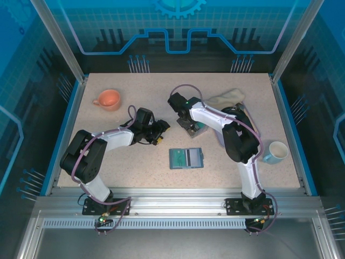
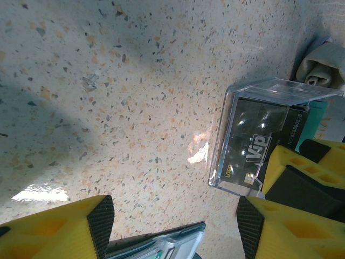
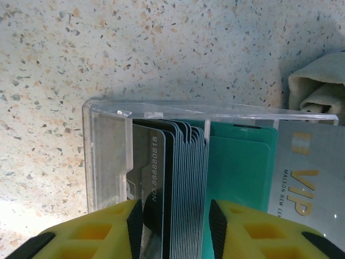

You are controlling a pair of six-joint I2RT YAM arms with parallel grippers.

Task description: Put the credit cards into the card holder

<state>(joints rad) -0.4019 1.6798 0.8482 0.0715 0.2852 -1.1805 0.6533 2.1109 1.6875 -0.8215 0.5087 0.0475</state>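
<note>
The card holder [image 1: 186, 158] lies flat on the table at front centre; its edge [image 2: 156, 245] shows below my left gripper. The credit cards [image 3: 186, 183] stand on edge as a stack in a clear plastic box [image 3: 108, 156], dark and grey ones at the left, teal ones [image 3: 237, 172] at the right. My right gripper [image 3: 172, 226] is open, its pads on either side of the stack, close to the outer cards. My left gripper [image 2: 175, 226] hangs open over bare table, nothing between its fingers, left of the box [image 2: 259, 140].
A grey VIP card [image 3: 307, 172] sits inside the box on the right. A folded cloth [image 1: 226, 99] lies behind the box. An orange cup [image 1: 108, 99] stands at the back left and a pale mug [image 1: 276, 152] at the right.
</note>
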